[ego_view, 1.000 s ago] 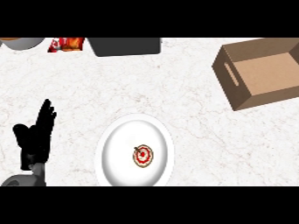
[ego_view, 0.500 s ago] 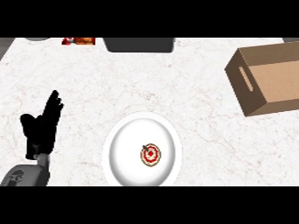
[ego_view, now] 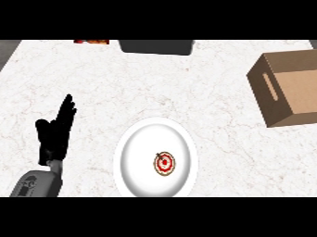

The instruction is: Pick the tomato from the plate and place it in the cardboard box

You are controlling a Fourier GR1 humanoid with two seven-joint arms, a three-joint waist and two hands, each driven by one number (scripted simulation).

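one hand shows in the head view: the robot's black left hand (ego_view: 55, 134), at the left side of the white marbled table (ego_view: 188, 88). its fingers are straight and point up and away towards the far edge, with the thumb set out to the left, so the hand is open and holds nothing. it is apart from every object. its grey forearm (ego_view: 34, 185) comes in from the lower left corner. the right hand is out of sight.

the small red tomato (ego_view: 164, 163) lies on the white round plate (ego_view: 137, 152), a little right of the plate's middle and towards its near side. the plate rests on the table at the lower centre, to the right of the left hand with a strip of bare table between them.

the brown cardboard box (ego_view: 274, 92) stands at the right edge, open at the top, well apart from the plate and farther back. a slot handle shows in its left wall. nothing can be seen inside it.

at the far edge a dark grey block (ego_view: 155, 46) sits near the middle, and a small red and orange thing (ego_view: 91, 41) lies just left of it, too cut off to name.
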